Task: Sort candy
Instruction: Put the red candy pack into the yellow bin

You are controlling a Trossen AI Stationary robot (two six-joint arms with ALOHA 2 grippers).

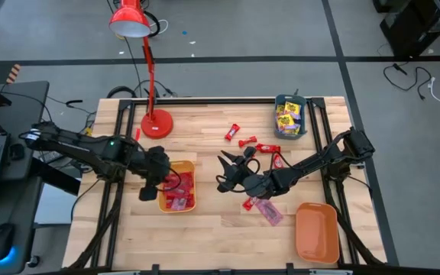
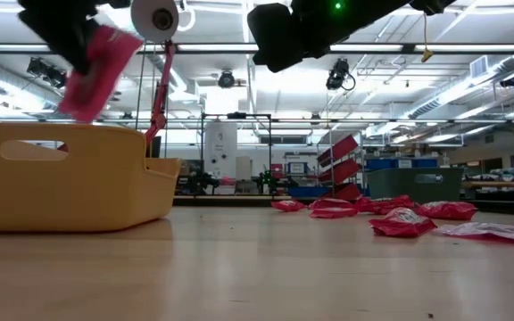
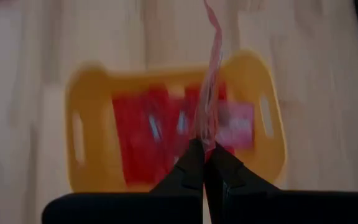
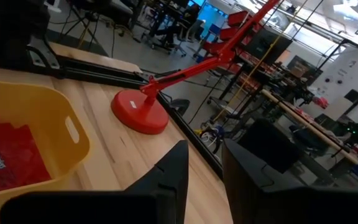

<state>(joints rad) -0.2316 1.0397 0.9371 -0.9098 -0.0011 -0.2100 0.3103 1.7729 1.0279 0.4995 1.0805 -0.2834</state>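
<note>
Left gripper pinched shut on a pinkish-purple packet, hanging above yellow tray already holding red wrappers. Right gripper mid-table, raised, jaws partly apart, holding nothing. Loose red candy scattered on table nearby; another pinkish packet beside orange tray. Yellow packets in teal tray. Red lamp at back.

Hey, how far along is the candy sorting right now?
Done: red candies lie in the yellow tray, yellow packets in the teal tray. In hand: the left gripper holds a pink packet over the yellow tray. Left: loose red candies, a pinkish packet; orange tray empty.
</note>
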